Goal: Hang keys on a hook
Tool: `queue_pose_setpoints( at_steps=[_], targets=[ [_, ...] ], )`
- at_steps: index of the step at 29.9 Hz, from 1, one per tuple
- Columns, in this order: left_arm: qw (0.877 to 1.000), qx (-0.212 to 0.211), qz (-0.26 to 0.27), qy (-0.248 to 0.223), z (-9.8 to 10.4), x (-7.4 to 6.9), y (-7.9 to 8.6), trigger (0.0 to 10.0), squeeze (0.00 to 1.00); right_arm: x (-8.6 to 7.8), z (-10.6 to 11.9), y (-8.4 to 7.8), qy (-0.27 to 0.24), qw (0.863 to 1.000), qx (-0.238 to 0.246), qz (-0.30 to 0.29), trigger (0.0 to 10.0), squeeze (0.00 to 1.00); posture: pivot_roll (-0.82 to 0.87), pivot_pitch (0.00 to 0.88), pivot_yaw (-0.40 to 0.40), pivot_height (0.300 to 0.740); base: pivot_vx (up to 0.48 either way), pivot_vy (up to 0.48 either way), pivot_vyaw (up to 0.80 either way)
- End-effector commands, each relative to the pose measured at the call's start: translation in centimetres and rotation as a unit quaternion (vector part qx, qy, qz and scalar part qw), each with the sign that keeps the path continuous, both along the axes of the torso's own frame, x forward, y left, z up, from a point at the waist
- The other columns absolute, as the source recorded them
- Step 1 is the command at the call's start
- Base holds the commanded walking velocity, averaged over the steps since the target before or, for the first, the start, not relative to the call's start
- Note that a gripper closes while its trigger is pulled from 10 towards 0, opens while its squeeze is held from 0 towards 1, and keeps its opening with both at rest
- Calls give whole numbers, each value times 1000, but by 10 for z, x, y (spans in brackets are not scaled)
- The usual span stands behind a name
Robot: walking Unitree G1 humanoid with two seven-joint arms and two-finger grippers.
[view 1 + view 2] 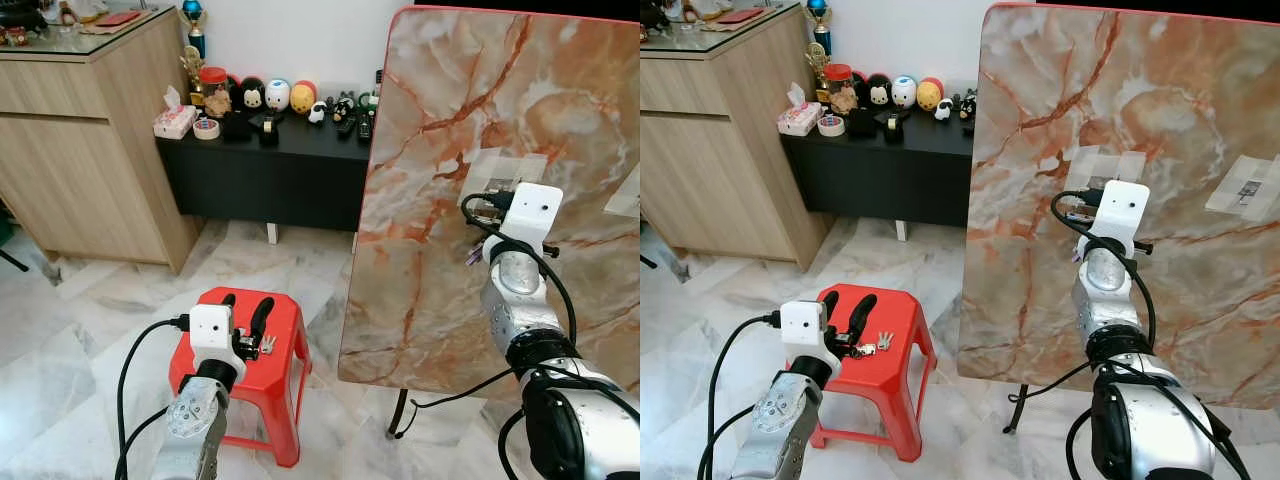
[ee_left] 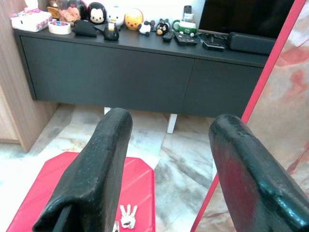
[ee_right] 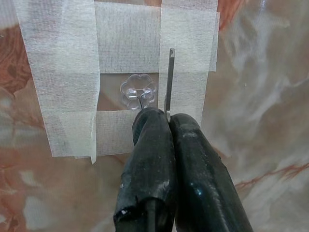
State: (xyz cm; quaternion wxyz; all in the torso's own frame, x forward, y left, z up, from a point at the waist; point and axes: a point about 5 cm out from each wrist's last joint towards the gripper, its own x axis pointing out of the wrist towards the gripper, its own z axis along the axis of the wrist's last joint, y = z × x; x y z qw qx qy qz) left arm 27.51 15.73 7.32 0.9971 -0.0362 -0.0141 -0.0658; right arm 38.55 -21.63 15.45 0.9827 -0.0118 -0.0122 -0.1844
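The right gripper point(image 3: 166, 118) is up against the marble panel point(image 1: 440, 130), its fingers point(image 3: 149, 159) pressed together on a thin metal key point(image 3: 170, 79) just beside the clear taped-on hook point(image 3: 138, 92). This looks like the hanging step: the ring must next be guided over the hook's prong before letting go. The left gripper point(image 2: 169, 159) hovers with fingers spread above the red stool point(image 1: 290, 340), where another bunch of keys point(image 2: 128, 216) lies.
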Motion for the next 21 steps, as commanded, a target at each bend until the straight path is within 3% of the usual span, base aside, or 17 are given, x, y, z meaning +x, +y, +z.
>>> queue_pose_setpoints(
  at_steps=[1,7,8,9,10,21],
  targets=[
    [1000,7,-4,-2,3,0,-1,10000,0,1,4,-6,0,1000,4,-13,10000,0,60,0,-41,740,0,0,0],
    [1000,8,-4,-3,3,0,0,10000,0,1,6,-6,-5,1000,9,-14,10000,0,60,0,-41,740,0,0,0],
    [1000,8,-4,-3,3,0,0,10000,0,1,6,-6,-6,1000,10,-14,10000,525,60,0,-41,740,0,0,0],
    [1000,8,-4,-3,3,0,0,10000,0,1,6,-6,-7,1000,10,-15,10000,525,60,0,-41,740,0,0,0],
    [1000,8,-4,-3,3,0,0,10000,0,1,6,-6,-9,1000,12,-16,10000,1000,61,0,-41,740,0,0,0],
    [1000,10,-1,-3,4,-1,1,10000,0,-2,4,-6,-21,999,17,-26,10000,1000,60,0,-40,740,0,0,0]
  ],
)
